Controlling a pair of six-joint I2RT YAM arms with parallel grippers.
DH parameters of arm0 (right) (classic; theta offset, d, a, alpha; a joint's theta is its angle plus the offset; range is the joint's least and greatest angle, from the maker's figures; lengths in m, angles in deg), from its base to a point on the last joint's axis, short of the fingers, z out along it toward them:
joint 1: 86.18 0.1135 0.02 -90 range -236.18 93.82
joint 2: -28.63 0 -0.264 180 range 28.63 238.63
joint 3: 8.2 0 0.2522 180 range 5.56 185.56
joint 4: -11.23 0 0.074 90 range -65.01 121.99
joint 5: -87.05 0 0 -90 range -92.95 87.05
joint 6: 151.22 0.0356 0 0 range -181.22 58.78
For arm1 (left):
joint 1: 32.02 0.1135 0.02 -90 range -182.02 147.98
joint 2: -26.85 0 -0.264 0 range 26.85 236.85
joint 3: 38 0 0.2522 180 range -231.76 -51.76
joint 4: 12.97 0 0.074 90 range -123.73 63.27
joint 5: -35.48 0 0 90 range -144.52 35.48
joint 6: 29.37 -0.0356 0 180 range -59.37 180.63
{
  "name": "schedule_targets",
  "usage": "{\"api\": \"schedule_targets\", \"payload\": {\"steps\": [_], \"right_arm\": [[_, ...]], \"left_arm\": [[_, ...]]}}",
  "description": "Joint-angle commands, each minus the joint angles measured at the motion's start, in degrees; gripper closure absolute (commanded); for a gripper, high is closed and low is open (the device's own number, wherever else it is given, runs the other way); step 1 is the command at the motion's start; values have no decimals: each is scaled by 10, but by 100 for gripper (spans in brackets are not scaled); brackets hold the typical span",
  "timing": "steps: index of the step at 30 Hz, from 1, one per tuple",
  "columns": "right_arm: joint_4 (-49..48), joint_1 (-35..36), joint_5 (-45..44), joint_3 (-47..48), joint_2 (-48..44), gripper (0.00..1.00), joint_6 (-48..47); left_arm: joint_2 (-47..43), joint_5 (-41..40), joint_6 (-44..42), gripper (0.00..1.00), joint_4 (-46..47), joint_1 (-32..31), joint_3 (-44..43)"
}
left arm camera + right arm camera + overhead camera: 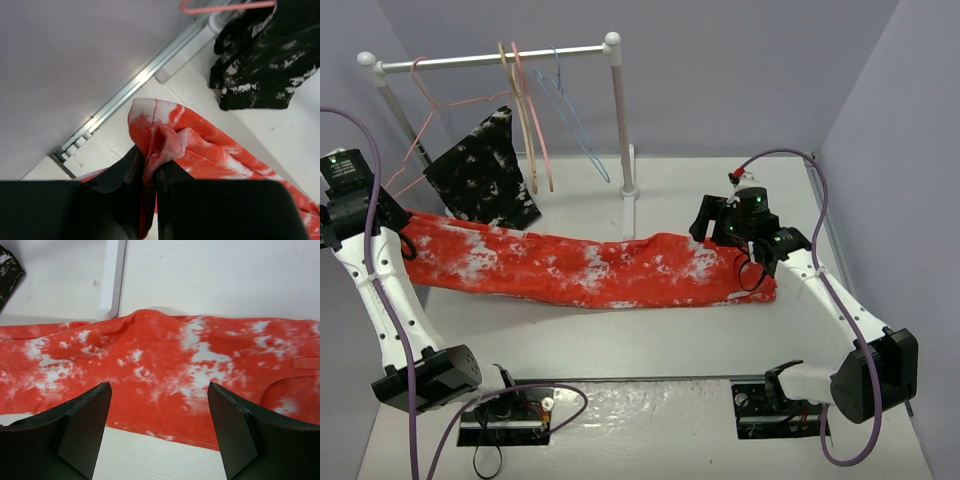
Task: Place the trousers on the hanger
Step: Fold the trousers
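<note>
The red-orange, white-speckled trousers (590, 268) stretch from left to right, the right part lying on the table and the left end held up off it. My left gripper (404, 238) is at their left end, shut on a bunched fold of the cloth (165, 137), which is pinched between the black fingers (120, 175). My right gripper (710, 222) hovers open over the right end of the trousers (165, 360), fingers wide apart and nothing between them. The light-blue wire hanger (582, 135) hangs by its hook from the white rail, apart from both grippers.
A white clothes rail (490, 58) stands at the back; its right post and foot (630, 195) touch the trousers' far edge. A black speckled garment (480, 180), a thin pink wire hanger (430, 105) and thicker pink and beige hangers (532, 120) hang there. Walls enclose both sides.
</note>
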Motion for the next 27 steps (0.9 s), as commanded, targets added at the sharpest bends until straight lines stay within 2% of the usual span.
{"api": "schedule_targets", "payload": {"steps": [1,3,6,9,11,14,20,22,27], "right_arm": [[22,0,-17,37,-25,25,2],[29,-1,-20,45,-29,25,-2],[40,-3,-19,56,-33,25,-7],[50,-8,-20,72,-38,25,-11],[58,-11,-23,83,-44,25,-11],[70,-14,-34,98,-57,25,-11],[86,-21,-63,125,-89,23,-12],[90,-22,-71,134,-93,22,-14],[95,-24,-89,162,-104,22,-22]], "left_arm": [[-27,-17,27,100,-10,-9,-75],[-36,63,34,100,14,-28,-67],[-44,206,69,100,39,-87,-42],[-40,319,118,100,61,-195,-19],[-47,358,160,100,83,-241,5],[-66,387,232,100,132,-317,41],[-92,387,390,100,321,-438,153],[-79,373,416,100,365,-472,153],[-19,334,426,100,405,-553,108]]}}
